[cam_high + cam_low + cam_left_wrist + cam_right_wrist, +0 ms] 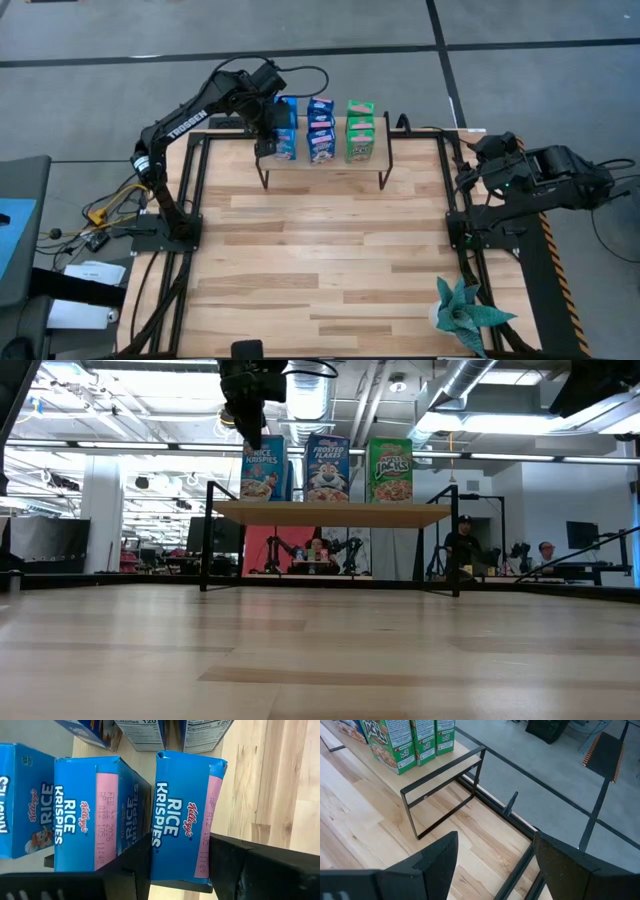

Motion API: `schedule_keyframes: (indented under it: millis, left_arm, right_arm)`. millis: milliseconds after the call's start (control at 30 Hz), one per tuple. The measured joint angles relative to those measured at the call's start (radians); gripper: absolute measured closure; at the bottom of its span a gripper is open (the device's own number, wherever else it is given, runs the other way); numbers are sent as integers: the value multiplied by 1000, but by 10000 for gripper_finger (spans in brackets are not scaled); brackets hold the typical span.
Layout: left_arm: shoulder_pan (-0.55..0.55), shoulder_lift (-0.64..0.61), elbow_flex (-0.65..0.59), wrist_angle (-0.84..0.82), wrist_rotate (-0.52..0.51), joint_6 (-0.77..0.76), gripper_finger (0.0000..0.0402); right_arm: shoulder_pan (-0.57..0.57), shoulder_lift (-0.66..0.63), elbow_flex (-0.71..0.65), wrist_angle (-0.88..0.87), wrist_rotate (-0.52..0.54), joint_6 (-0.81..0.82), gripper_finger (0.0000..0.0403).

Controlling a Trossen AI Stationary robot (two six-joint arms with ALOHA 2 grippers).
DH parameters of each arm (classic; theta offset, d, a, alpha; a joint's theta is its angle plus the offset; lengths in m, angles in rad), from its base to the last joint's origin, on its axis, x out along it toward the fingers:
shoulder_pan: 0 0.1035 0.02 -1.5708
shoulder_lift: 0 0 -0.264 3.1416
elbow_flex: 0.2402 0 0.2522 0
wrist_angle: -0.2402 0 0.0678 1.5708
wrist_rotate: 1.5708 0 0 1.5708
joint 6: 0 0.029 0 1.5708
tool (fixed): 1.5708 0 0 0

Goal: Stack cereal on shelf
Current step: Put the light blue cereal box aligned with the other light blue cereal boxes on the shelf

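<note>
Left gripper (272, 135) is up over the left end of the shelf (322, 161), clamped on a Rice Krispies box (182, 815) with a dark finger (227, 865) on each side. Right gripper (492, 865) is parked wide open off the table's right edge, holding nothing. On the shelf board the cereal stands in three rows: Rice Krispies (262, 468) on the left, Frosted Flakes (326, 467) in the middle, green Apple Jacks (390, 470) on the right. Teal spiky plant (462, 313) sits at the near right corner.

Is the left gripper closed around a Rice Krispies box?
Yes, the left gripper has its fingers on both sides of a Rice Krispies box.
</note>
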Motion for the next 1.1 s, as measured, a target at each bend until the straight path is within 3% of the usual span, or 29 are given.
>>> schedule_keyframes:
  millis: [1100]
  left_arm:
    - [-2, -1, 0, -35, -30, -29, 174]
  right_arm:
    - [0, 0, 0, 0, -1, 0, 117]
